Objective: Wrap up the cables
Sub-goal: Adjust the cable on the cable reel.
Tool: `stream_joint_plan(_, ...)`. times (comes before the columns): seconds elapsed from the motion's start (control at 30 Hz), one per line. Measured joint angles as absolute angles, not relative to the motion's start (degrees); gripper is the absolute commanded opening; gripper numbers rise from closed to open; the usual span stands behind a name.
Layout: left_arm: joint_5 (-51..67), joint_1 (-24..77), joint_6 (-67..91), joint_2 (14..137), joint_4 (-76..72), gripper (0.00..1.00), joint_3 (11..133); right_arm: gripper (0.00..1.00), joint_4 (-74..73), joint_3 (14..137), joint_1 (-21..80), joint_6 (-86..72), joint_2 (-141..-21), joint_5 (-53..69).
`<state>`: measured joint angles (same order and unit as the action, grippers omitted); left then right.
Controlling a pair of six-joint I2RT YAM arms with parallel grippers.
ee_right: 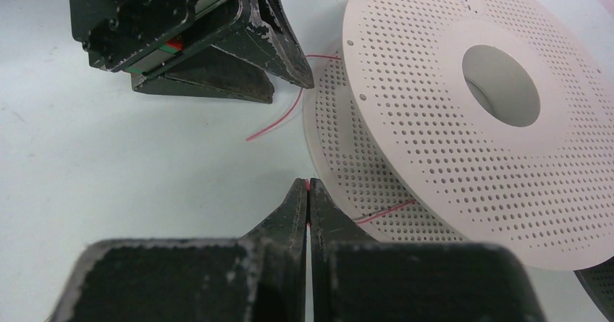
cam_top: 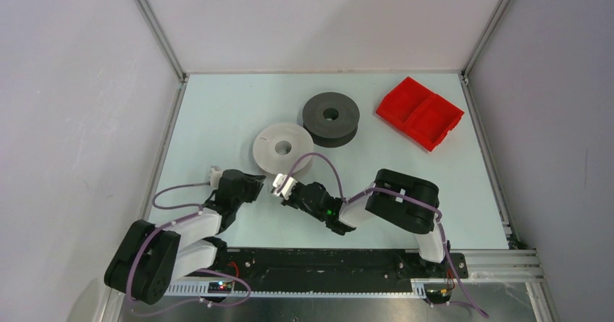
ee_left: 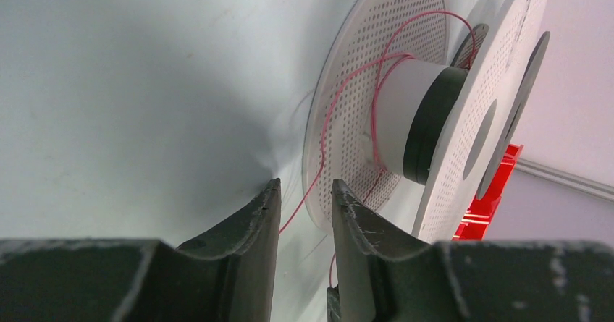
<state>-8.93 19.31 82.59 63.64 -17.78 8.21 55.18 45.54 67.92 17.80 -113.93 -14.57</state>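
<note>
Filament [ee_right: 387, 211]: a thin red-pink strand on the white spool [cam_top: 284, 148]. A few loose turns sit around the hub, and the rest trails off the near side onto the table [cam_top: 217, 119].
White spool: lying flat near the middle of the table, perforated flanges [ee_right: 434, 105] clear in the right wrist view.
Right gripper [ee_right: 308, 192]: fingers pressed together with the strand pinched at the very tip, right at the edge of the lower flange. A short run of filament leads from the tip in under the upper flange.
Left gripper [ee_left: 304, 199]: low at the spool's near-left side, jaws a narrow gap apart. The filament [ee_left: 322, 148] curves down from the hub into that gap; whether the pads touch it, I cannot tell.
Loose end: a short free tail lies on the table just by the left gripper's tip, seen from the right wrist.
Dark grey spool [cam_top: 331, 118]: just behind and to the right of the white one, also flat, neither gripper on it.
Red tray [cam_top: 420, 112]: far right of the table, well apart from both spools.
</note>
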Motion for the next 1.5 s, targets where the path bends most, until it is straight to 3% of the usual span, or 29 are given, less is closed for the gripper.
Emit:
stream_joint_plan(0.17, -8.78, 20.21, 82.67, 64.55, -18.48, 0.31, 8.27, 0.00, 55.22, 45.45, 67.92, 17.80, -114.10, -14.68)
stream_joint_plan(0.43, -8.25, 22.20, 84.18, 66.87, -19.27, 0.03, 8.80, 0.00, 55.40, 44.95, 67.92, 17.82, -114.15, -15.03)
stream_joint_plan(0.5, -8.23, 22.68, 84.60, 66.87, -19.42, 0.01, 8.82, 0.00, 55.68, 44.84, 67.92, 17.78, -114.15, -15.07)
stream_joint_plan(1.1, -8.45, 28.08, 85.56, 70.50, -24.34, 0.01, 11.20, 0.00, 58.57, 40.86, 68.40, 16.64, -114.13, -15.94)
stream_joint_plan(1.5, -17.28, 28.27, 84.51, 54.52, -19.16, 0.22, 7.27, 0.03, 60.88, 42.26, 67.16, 21.56, -114.56, -16.71)
